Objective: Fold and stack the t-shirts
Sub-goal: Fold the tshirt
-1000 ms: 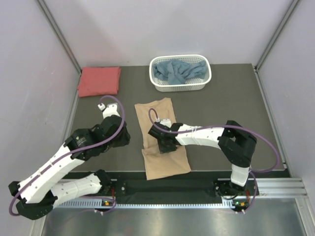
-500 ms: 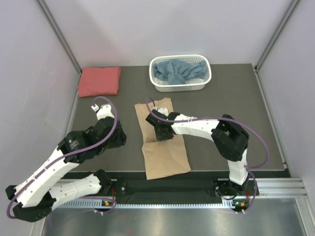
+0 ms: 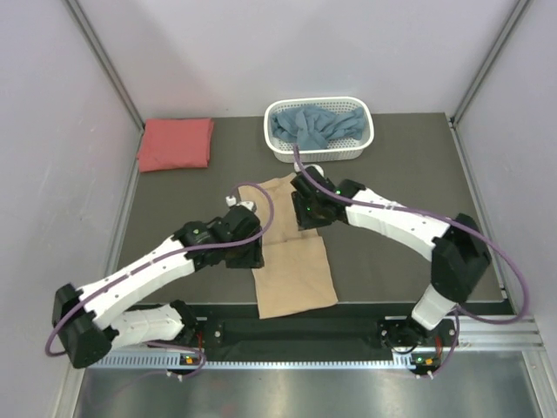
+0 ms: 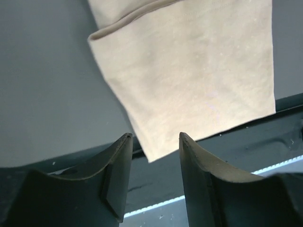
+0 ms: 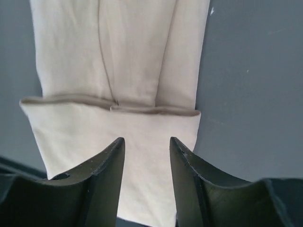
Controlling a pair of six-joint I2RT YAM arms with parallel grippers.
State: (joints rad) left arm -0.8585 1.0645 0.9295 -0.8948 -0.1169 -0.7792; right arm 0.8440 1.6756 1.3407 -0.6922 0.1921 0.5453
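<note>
The tan t-shirt (image 3: 291, 277) lies in the middle of the dark table (image 3: 392, 192) as a long narrow strip running from far to near. Its near end hangs a little over the table edge, above the black rail (image 3: 305, 329). The right wrist view shows a fold edge (image 5: 109, 106) going across the strip.

The left gripper (image 4: 154, 137) hovers over the near left corner of this shirt, and its jaws stand apart with nothing between them. The right gripper (image 5: 147, 140) is above the fold edge, also parted and empty.

At the far left corner the coral-red t-shirt (image 3: 176, 144) lies folded, well apart from both arms. At the far side, right of the middle, the white lattice basket (image 3: 365, 139) holds the dusty blue t-shirt (image 3: 313, 126), crumpled.

From above, both wrists and a purple cable (image 3: 268, 207) cover some of the middle and the far part of the tan shirt, but the fold can be seen between the grippers. The fingertips are also hidden in that view.
</note>
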